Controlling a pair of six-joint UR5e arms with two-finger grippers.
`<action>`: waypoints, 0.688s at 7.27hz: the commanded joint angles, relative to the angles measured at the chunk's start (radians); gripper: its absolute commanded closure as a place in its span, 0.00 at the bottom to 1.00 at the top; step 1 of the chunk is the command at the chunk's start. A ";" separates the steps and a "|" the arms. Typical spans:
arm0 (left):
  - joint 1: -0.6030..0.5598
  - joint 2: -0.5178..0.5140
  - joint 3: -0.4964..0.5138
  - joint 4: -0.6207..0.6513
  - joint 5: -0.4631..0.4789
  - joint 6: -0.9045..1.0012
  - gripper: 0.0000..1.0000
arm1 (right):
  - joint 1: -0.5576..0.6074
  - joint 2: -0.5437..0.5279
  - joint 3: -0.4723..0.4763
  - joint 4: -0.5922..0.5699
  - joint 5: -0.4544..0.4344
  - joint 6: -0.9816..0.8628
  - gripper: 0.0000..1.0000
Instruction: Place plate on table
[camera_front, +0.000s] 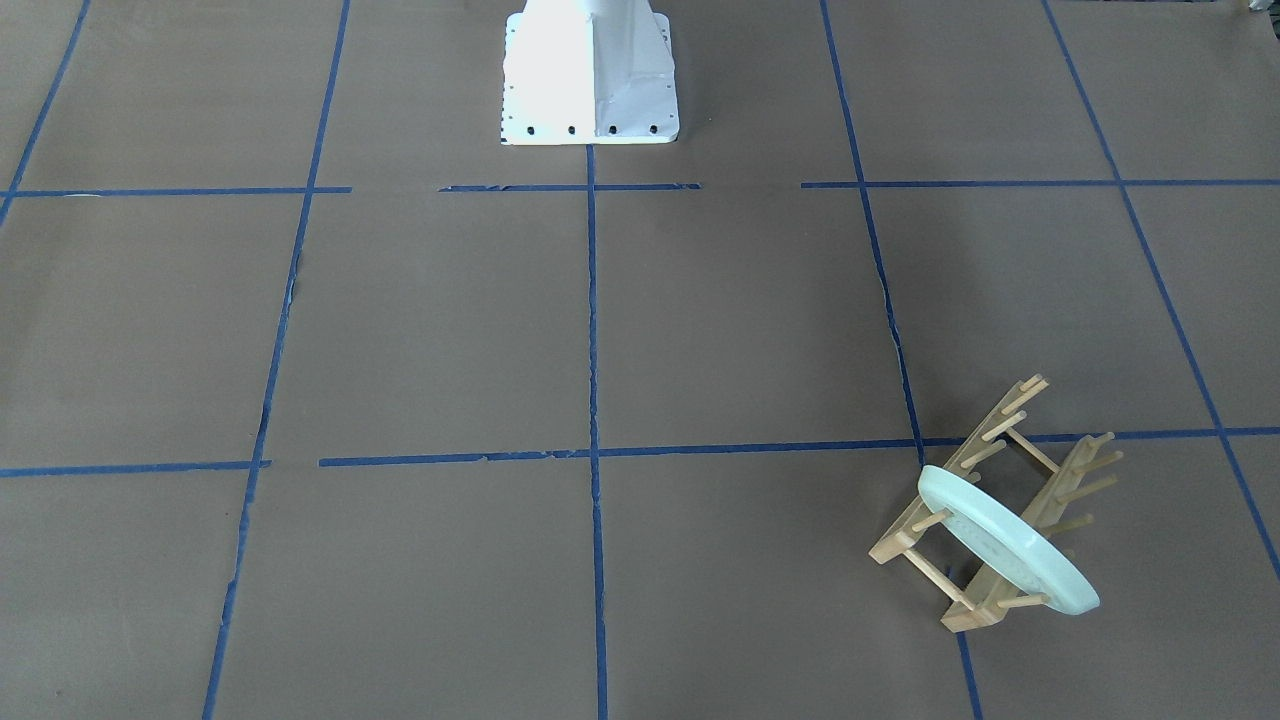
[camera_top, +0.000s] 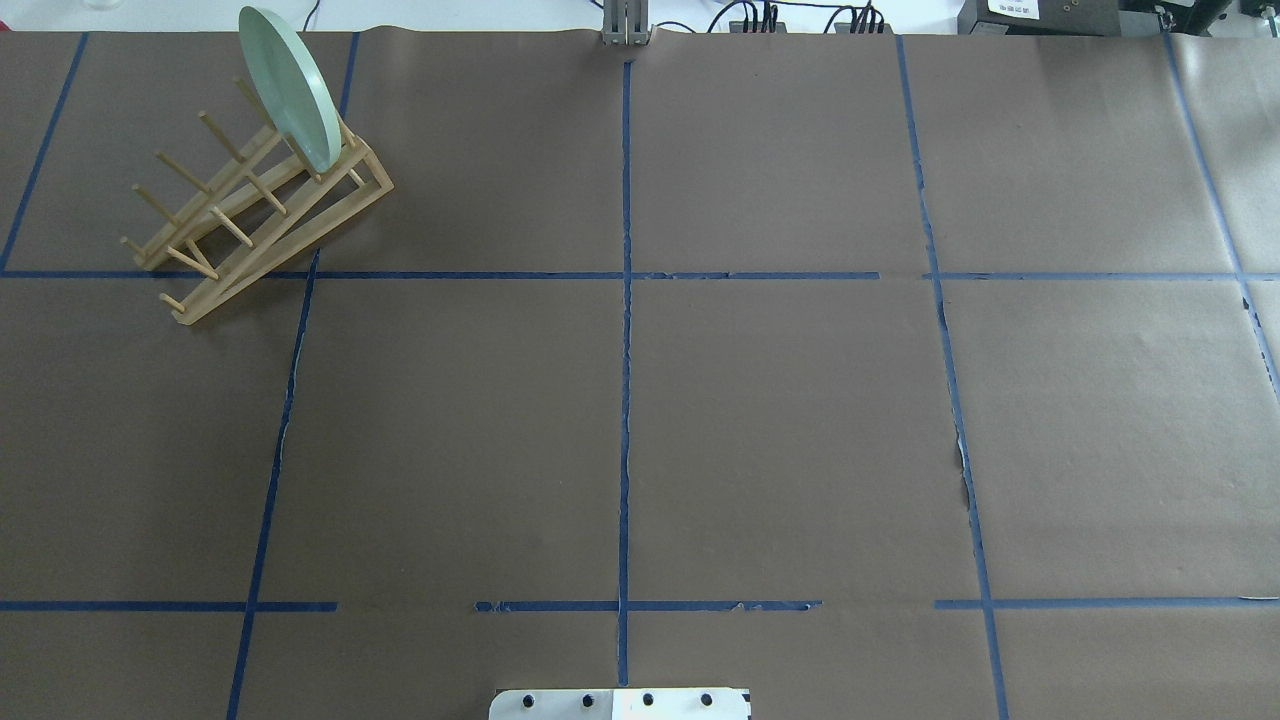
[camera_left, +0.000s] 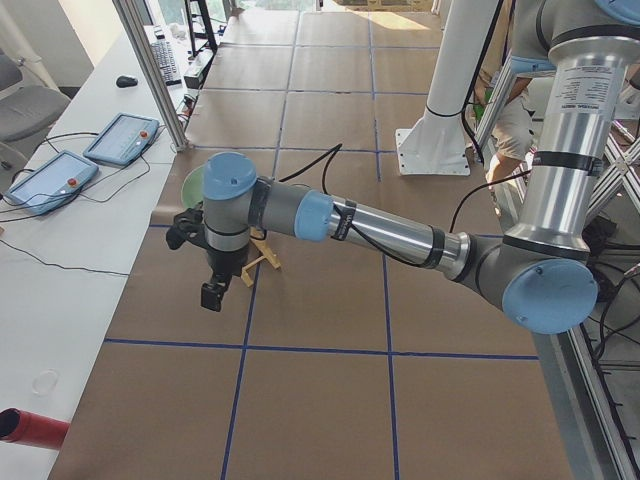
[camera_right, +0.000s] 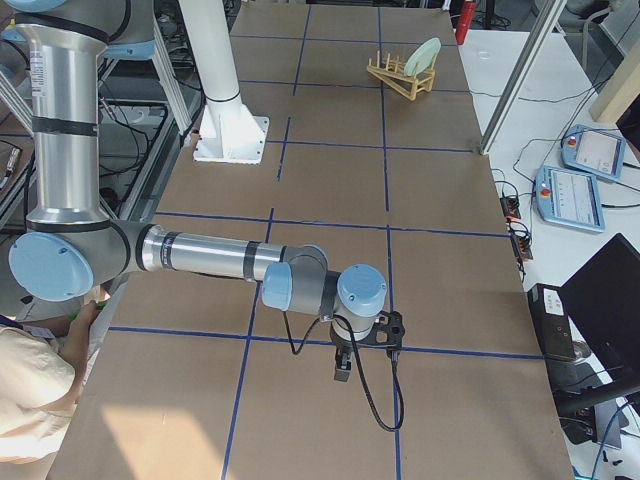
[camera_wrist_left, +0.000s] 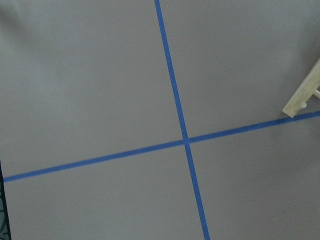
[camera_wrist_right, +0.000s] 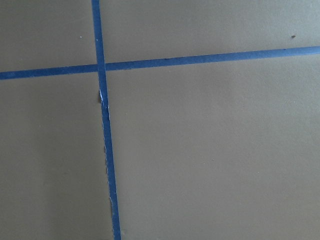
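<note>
Overhead exterior footage is where the plate is best seen: it is stood on edge and tilted, held between the pegs at the end of the wooden peg rack that lies farther from the robot. It is not yet laid on the table. The rack is set askew to the blue tape lines, in the far-left part of the table as counted from the robot, close to the far edge, where cables are bunched. The surface is seen as matte brown paper divided into large squares by the tape. The rack is placed well apart from the white robot base, with several taped squares between them. In the exterior left view the left gripper is hung above the table, pointed down, near the rack; whether its fingers are spread or pressed together cannot be told. In the exterior right view the right gripper is held low over the table's opposite end, well apart from the plate, and its fingers cannot be judged either. Beyond the table's long edge a white desk is shown with two teach pendants laid on it.
</note>
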 joint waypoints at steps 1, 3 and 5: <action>0.014 -0.117 0.133 -0.128 -0.109 -0.265 0.00 | 0.000 0.000 -0.001 0.000 0.000 0.000 0.00; 0.113 -0.132 0.162 -0.414 -0.254 -0.706 0.00 | 0.000 0.000 0.001 0.000 0.000 0.000 0.00; 0.239 -0.207 0.276 -0.778 -0.246 -1.243 0.00 | 0.000 0.000 -0.001 0.000 0.000 0.000 0.00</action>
